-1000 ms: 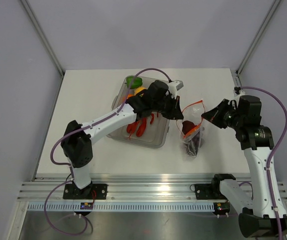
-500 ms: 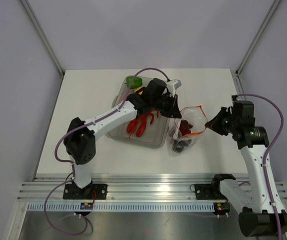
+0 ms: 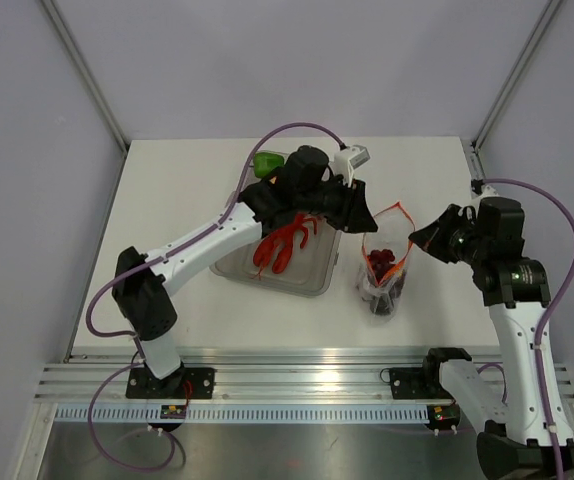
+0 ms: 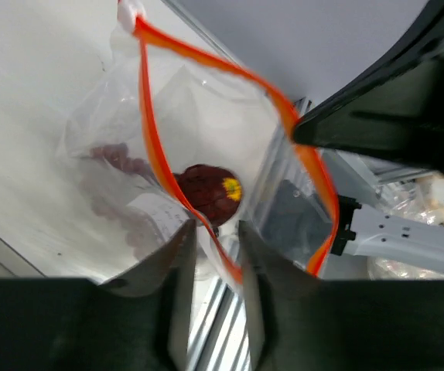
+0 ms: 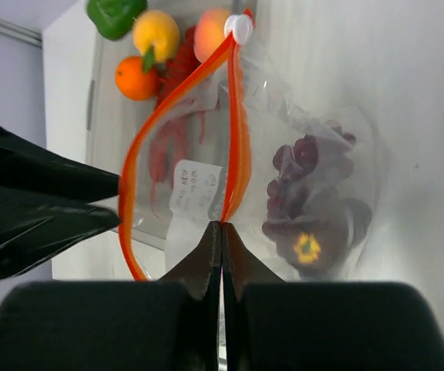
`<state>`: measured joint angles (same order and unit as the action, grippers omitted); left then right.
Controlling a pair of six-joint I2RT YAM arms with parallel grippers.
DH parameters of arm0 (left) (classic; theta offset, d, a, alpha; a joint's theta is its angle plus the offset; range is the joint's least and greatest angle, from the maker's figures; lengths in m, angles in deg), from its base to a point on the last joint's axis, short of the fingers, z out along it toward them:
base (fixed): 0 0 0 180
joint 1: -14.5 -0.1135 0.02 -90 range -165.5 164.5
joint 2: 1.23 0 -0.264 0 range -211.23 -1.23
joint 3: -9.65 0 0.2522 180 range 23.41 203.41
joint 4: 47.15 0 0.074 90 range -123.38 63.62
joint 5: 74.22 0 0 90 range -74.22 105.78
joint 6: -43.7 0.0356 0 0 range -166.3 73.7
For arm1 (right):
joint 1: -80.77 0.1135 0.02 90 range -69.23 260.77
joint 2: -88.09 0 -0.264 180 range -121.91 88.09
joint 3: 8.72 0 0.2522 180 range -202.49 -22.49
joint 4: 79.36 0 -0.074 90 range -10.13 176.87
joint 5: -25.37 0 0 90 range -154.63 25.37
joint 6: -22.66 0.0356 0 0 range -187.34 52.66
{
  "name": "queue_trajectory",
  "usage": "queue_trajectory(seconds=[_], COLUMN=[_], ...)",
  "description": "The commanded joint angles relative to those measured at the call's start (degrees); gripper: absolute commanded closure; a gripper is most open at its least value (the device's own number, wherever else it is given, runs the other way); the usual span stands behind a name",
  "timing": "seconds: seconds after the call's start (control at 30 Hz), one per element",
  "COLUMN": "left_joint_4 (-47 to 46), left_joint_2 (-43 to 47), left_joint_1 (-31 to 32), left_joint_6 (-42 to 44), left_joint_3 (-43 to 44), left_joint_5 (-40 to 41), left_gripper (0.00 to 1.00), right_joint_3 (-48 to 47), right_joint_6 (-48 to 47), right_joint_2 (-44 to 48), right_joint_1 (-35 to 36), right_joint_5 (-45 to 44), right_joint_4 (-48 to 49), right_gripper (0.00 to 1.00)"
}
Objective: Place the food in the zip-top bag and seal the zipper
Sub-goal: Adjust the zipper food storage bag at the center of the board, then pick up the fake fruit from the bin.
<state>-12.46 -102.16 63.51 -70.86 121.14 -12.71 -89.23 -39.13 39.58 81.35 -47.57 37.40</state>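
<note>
Bag (image 3: 381, 268) sits centre-right in the top view, just off the tray's right edge, mouth up and gaping. Zipper strip (image 5: 237, 131) makes an open loop. Inside are a plum (image 5: 311, 246) with a yellow sticker and grapes (image 5: 303, 154) beside it, both smeared by crinkly plastic. Can't tell if the bag bottom touches the table (image 3: 167, 210).

Right gripper (image 5: 221, 226) is pinched tight on one side of the strip, lower centre of its view. Left gripper (image 4: 214, 226) has a narrow gap with the other strip side running through it; can't tell if it's clamped.

The left arm's dark head hides the upper part of the tray (image 3: 315, 278). Lobster (image 3: 285, 243) is in the tray, partly covered. Upper left of the right wrist view shows pepper (image 5: 114, 14), cut by the frame edge, yellow fruit (image 5: 156, 32), orange (image 5: 135, 77), and peach (image 5: 210, 42), half behind the strip.
</note>
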Motion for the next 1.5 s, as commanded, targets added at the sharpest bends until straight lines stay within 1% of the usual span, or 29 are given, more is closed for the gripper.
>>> queue_trajectory(seconds=[0.0, 0.03, 0.07, 0.13, 0.27, 0.3, 0.37, 0.4, 0.43, 0.47, 0.5, 0.53, 0.57, 0.6, 0.7, 0.73, 0.8, 0.93, 1.1, 1.23, 1.33, 1.47], left_joint_4=[-3.6, -3.4, -1.3, 2.4, 5.0, 5.6, 8.4, 9.9, 13.1, 14.7, 16.3, 18.9, 19.8, 20.3, 18.7, 17.0, 15.5, 10.0, 7.8, 6.0, 4.0, 1.9], left_joint_2=[-0.7, -0.4, -0.2, 0.5, 2.0, 2.2, 1.7, 1.2, -0.5, -1.5, -2.9, -5.2, -6.6, -7.8, -11.2, -12.3, -15.3, -19.4, -24.9, -26.8, -27.4, -27.4], left_joint_1=[-0.1, -0.1, -0.5, -1.2, -5.3, -6.1, -8.4, -9.0, -9.6, -10.9, -11.6, -12.2, -13.3, -13.9, -15.5, -15.8, -16.6, -17.6, -17.7, -17.7, -17.7, -17.7], left_joint_6=[-0.5, -0.1, 1.4, 3.0, 4.7, 5.0, 5.7, 6.2, 6.4, 7.1, 7.3, 7.5, 7.7, 7.5, 7.1, 7.0, 7.2, 4.7, 2.8, 1.8, 0.7, -1.2], left_joint_3=[-3.1, -3.2, -2.6, -0.3, 2.0, 2.5, 4.4, 5.3, 6.4, 8.4, 9.8, 10.7, 11.6, 13.1, 13.6, 13.9, 14.9, 15.4, 17.6, 17.8, 16.1, 13.6], left_joint_5=[-3.3, -2.3, -1.1, 2.6, 6.3, 9.0, 12.8, 15.3, 21.4, 24.7, 27.9, 34.8, 37.3, 38.9, 42.5, 43.0, 43.1, 43.3, 48.1, 49.2, 49.8, 52.8], left_gripper=[0.62, 0.53, 0.49, 0.48, 0.47, 0.47, 0.4, 0.39, 0.36, 0.34, 0.33, 0.33, 0.32, 0.26, 0.11, 0.09, 0.08, 0.09, 0.1, 0.09, 0.1, 0.11], right_joint_3=[6.2, 7.5, 7.7, 6.8, 4.9, 4.8, 4.8, 5.0, 5.1, 5.2, 5.3, 5.3, 5.4, 5.3, 5.1, 5.1, 5.1, 5.2, 5.3, 5.6, 6.0, 6.3], right_joint_6=[0.6, 0.6, 0.6, 0.1, -0.9, -1.0, -0.8, -0.7, -0.7, -0.5, -0.6, -0.6, -0.6, -0.5, -0.4, -0.3, -0.3, -0.2, -0.1, -0.3, -0.1, -0.2], right_joint_2=[-1.6, -1.3, -1.1, -1.1, -1.1, -1.1, -0.9, -0.9, -0.7, -0.6, -0.6, -0.4, -0.4, -0.4, -0.6, -0.8, -0.9, -0.6, -0.5, -0.3, -0.3, -0.4], right_joint_1=[0.1, 0.1, 0.1, 0.0, 0.0, 0.1, 0.1, 0.0, 0.0, 0.1, 0.1, 0.1, 0.0, 0.0, 0.1, 0.1, 0.1, 0.1, 0.1, 0.0, 0.0, 0.1], right_joint_5=[1.7, 2.1, 2.3, 1.6, 0.8, 0.8, 1.1, 1.2, 1.4, 1.5, 1.5, 1.5, 1.5, 1.5, 1.7, 1.9, 2.1, 1.9, 2.0, 1.6, 1.7, 1.9], right_joint_4=[2.4, 3.1, 3.3, 2.7, 1.9, 1.9, 2.1, 2.2, 2.2, 2.3, 2.3, 2.3, 2.3, 2.4, 2.6, 2.6, 2.9, 2.7, 2.5, 2.1, 2.2, 2.6], right_gripper=[1.0, 1.0, 1.0, 1.0, 1.0, 1.0, 1.0, 1.0, 1.0, 1.0, 1.0, 1.0, 1.0, 1.0, 1.0, 1.0, 1.0, 1.0, 1.0, 1.0, 1.0, 1.0])
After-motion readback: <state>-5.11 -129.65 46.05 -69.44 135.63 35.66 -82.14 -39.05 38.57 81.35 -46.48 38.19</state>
